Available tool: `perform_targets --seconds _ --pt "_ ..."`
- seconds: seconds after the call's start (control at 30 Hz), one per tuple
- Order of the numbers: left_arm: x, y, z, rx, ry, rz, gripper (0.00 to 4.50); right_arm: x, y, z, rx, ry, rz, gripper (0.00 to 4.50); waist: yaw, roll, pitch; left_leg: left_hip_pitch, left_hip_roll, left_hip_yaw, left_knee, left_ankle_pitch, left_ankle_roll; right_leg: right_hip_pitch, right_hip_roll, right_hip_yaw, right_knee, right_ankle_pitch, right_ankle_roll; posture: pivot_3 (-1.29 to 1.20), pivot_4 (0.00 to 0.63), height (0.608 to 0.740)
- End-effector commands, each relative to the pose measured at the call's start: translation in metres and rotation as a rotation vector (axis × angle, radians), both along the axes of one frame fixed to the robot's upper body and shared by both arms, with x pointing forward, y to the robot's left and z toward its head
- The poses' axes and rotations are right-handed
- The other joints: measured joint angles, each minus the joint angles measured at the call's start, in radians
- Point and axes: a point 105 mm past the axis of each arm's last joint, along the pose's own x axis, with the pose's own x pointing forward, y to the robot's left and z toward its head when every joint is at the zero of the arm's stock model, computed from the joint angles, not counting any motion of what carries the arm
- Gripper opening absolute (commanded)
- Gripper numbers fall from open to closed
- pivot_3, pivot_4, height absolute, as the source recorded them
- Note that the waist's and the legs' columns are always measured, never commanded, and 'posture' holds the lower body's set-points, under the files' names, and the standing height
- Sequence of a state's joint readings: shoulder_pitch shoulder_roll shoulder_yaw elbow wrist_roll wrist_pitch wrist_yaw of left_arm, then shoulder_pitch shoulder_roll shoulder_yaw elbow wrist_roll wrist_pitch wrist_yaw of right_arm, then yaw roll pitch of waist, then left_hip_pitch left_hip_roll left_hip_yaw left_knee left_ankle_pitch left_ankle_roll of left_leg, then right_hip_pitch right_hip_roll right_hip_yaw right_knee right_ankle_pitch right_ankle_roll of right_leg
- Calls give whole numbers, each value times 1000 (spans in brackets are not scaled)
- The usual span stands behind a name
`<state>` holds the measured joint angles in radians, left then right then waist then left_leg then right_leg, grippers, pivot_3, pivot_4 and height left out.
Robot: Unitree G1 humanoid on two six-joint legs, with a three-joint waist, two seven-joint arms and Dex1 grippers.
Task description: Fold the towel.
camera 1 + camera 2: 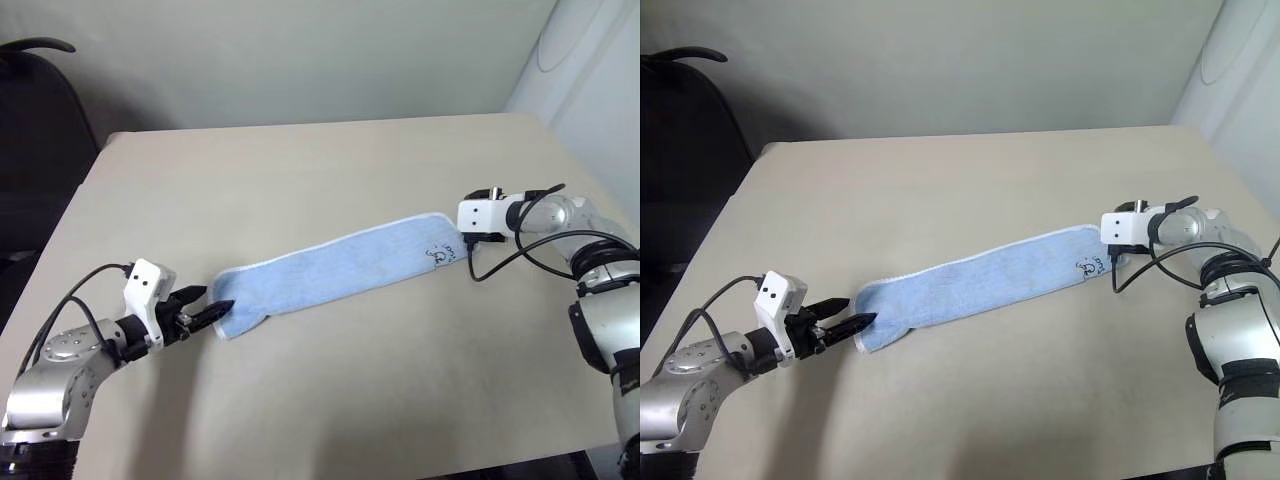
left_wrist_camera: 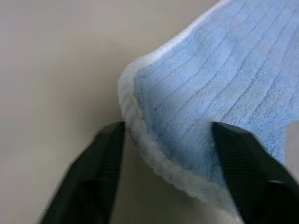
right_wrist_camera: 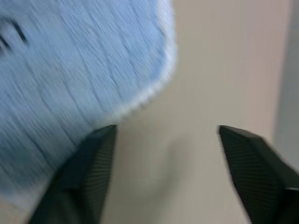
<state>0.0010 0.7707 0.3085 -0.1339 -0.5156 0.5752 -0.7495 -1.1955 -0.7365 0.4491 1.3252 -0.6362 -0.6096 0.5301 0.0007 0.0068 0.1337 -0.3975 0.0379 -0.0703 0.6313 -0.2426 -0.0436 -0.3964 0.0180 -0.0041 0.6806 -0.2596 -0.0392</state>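
Towel (image 1: 340, 265) lies as a long folded strip across the worktop (image 1: 300, 170), both end effectors, left (image 1: 212, 312) and right (image 3: 166, 135), gaping empty at its ends, so a shallow regrasp could pinch one layer and spoil the fold.

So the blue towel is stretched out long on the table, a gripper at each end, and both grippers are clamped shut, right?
Not quite. The towel does lie stretched on the table with a gripper at each end, but the left gripper and right gripper are open, as both wrist views show.
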Motion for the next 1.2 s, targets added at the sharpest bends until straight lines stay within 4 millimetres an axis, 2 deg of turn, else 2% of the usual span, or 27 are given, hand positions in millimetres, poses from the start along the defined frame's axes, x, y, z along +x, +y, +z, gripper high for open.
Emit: perform_targets --seconds 0.03,0.1,0.17,0.23,0.3,0.37,0.47,0.7,0.83,0.97,1.1,1.2 --pt "3 21 28 -17 -135 113 4457 2 -16 36 78 -143 -50 4424 0 0 0 0 0 0 0 0 0 0 0 0 0 0 0 0 150 740" --pt "3 42 40 -14 -218 231 4457 -1 -28 46 296 -145 -126 4424 0 0 0 0 0 0 0 0 0 0 0 0 0 0 0 0 150 740" --pt "-4 52 50 -17 -264 287 4457 -6 -34 46 592 -72 -185 4424 0 -1 -1 0 0 1 0 0 0 0 0 1 0 0 0 0 150 740" --pt "-12 41 60 -9 -308 241 4457 -11 -33 37 869 67 -213 4424 0 -3 -2 0 0 3 -1 1 0 0 0 2 -1 0 0 0 150 740" --pt "-19 18 64 14 -317 129 4457 -21 -29 24 1108 245 -251 4424 0 -5 -3 0 0 4 -1 1 0 0 0 3 -2 0 0 0 150 740" --pt "-26 -1 59 46 -300 27 4494 -33 -24 15 1331 422 -312 4462 0 -5 -2 -1 0 5 0 2 -2 0 0 4 -3 0 0 0 150 740" --pt "-36 -28 49 103 -247 -144 4494 -63 -10 -4 1538 660 -405 4462 3 -5 -2 -1 0 5 0 5 -7 0 1 4 -3 -1 1 0 150 740" --pt "-43 -62 35 148 -186 -371 4494 -88 -10 -22 1810 754 -625 4462 -1 -4 -2 2 0 4 -1 5 -1 1 1 5 -1 -1 1 0 150 740" --pt "-42 -72 31 151 -181 -421 4494 -95 -5 -34 1842 789 -685 4462 -1 -5 -2 7 0 3 -1 3 1 6 2 5 -2 -2 2 0 150 740" --pt "-42 -79 31 127 -188 -447 4494 -86 4 -42 1893 797 -712 4462 -5 -6 -3 8 0 3 -1 3 1 6 3 6 -2 -2 2 0 150 740" --pt "-42 -85 30 134 -192 -467 4494 -63 9 -56 1958 751 -802 4462 -20 -8 -4 13 0 3 -1 3 2 11 4 9 -2 -2 2 0 150 740" --pt "-43 -89 30 128 -198 -473 4494 -48 21 -54 1986 751 -781 4462 -24 -9 -5 16 0 2 0 1 3 14 4 10 -3 -1 3 0 150 740"
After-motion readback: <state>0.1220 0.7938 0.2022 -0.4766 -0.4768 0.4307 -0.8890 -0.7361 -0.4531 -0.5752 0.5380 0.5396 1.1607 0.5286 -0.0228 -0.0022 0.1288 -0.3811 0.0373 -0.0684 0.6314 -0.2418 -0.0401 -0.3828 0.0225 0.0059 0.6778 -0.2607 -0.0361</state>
